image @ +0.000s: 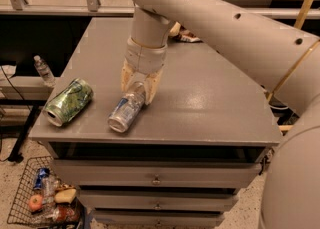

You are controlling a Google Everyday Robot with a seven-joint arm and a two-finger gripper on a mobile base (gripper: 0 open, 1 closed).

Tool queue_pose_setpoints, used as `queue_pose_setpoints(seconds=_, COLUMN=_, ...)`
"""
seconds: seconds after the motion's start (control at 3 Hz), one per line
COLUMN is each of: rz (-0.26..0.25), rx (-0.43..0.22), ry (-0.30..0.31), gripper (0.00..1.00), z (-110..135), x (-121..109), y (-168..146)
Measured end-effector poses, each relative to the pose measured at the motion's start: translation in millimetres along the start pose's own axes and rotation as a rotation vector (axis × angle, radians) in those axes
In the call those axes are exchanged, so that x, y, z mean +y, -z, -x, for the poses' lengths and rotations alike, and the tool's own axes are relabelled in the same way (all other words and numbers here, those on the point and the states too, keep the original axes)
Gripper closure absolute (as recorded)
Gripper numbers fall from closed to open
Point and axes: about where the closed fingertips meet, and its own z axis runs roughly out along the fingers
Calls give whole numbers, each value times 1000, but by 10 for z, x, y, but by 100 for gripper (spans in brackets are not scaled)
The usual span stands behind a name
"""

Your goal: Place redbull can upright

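Note:
The redbull can (124, 111) is slim, silver and blue, and lies on its side near the front edge of the grey table (200, 103), its silver end facing the front left. My gripper (138, 90) reaches down from above and its two tan fingers (153, 86) are closing around the can's far end. A fatter green-patterned can (68, 101) lies on its side to the left, near the table's front left corner.
A small packet (185, 35) lies at the back of the table behind my arm. Drawers (155, 178) are under the tabletop. A plastic bottle (44, 70) stands on a low shelf at left. A wire basket (42, 200) of items sits on the floor.

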Motion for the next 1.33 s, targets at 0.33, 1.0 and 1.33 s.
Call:
queue_pose_setpoints(seconds=0.33, rz=-71, rx=-44, ry=57, gripper=88, z=33, x=-55, y=97)
queue_pose_setpoints(seconds=1.0, rz=-422, rx=-118, ry=409, gripper=100, z=196, x=-579, y=883)
queue_pose_setpoints(seconds=1.33, rz=-489, rx=-77, ry=505, gripper=100, z=177, x=-681, y=1092)
